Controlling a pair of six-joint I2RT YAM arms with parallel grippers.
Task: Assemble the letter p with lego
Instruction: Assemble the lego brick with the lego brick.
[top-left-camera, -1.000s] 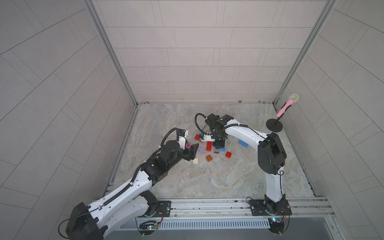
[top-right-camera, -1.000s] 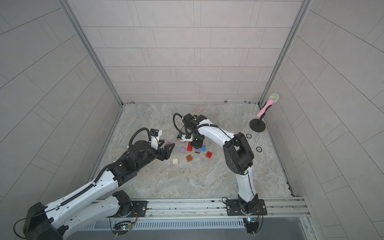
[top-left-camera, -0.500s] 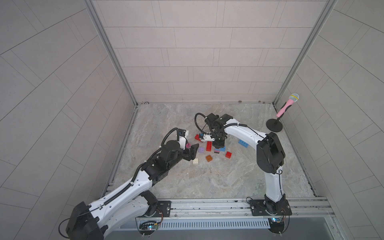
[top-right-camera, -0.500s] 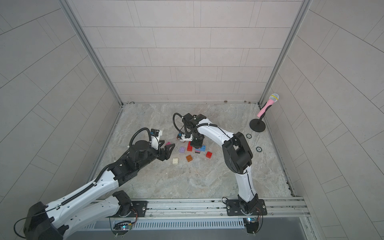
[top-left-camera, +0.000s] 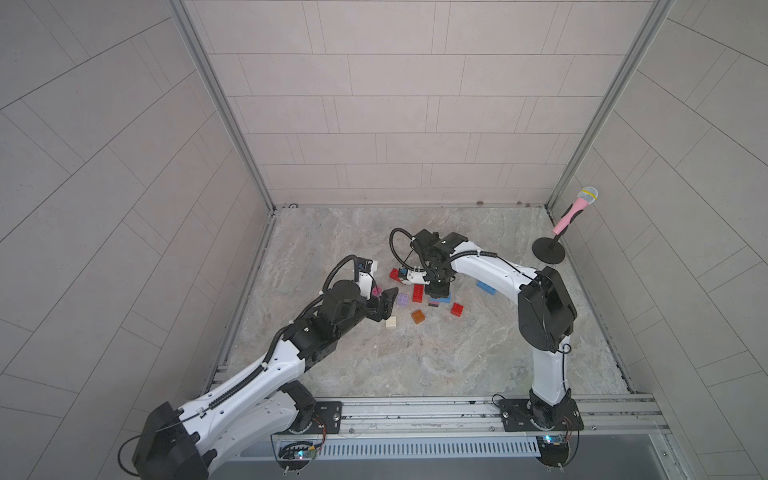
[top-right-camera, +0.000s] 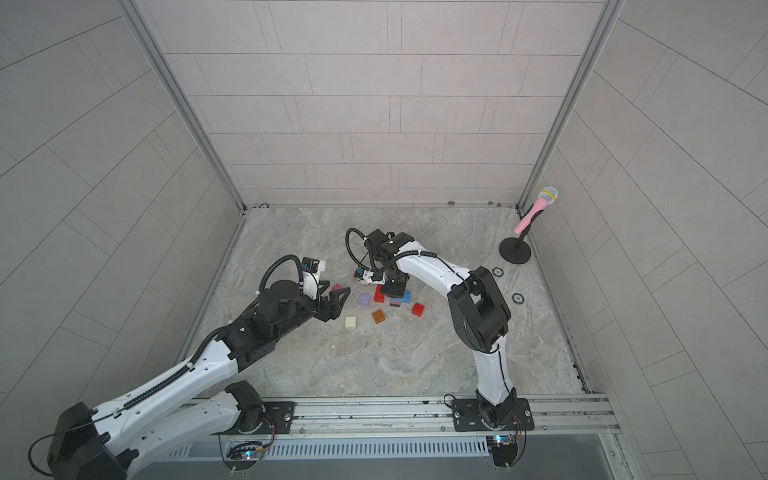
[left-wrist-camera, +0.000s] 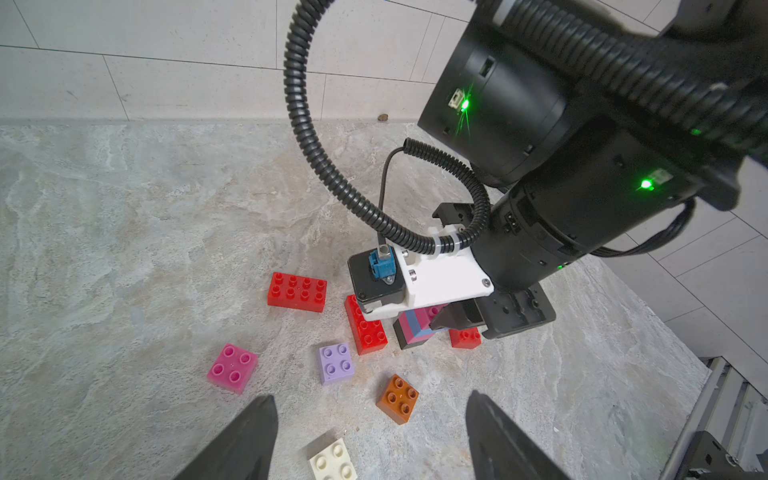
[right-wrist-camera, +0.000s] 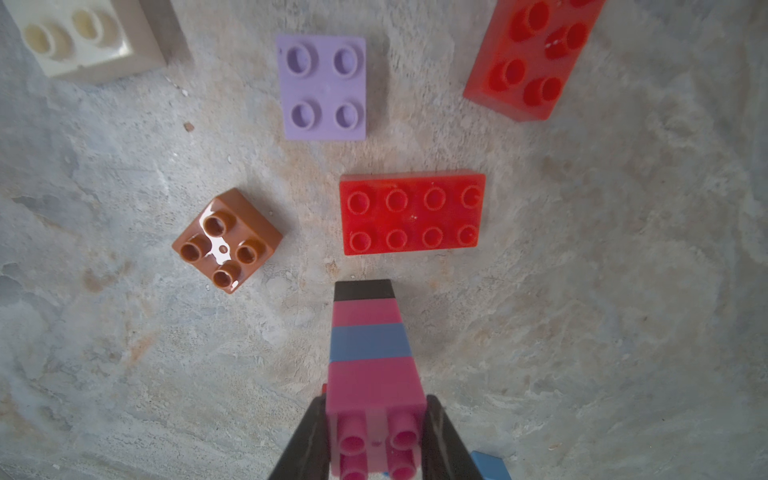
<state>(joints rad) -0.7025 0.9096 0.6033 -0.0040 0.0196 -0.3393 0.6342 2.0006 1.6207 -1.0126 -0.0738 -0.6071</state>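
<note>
Four bricks, black, pink, blue and pink from the base up, are joined in a stack whose black end is set down on the tabletop. Its top pink brick is clenched between the fingers of the right tool. The left tool is held released, jaws wide apart and empty, near a cream brick and an orange-brown brick. A lilac brick, a loose pink brick and a red oblong brick are scattered apart on the tabletop. A second red oblong brick is seen just beside the stack.

Brick stack amid loose bricks
</note>
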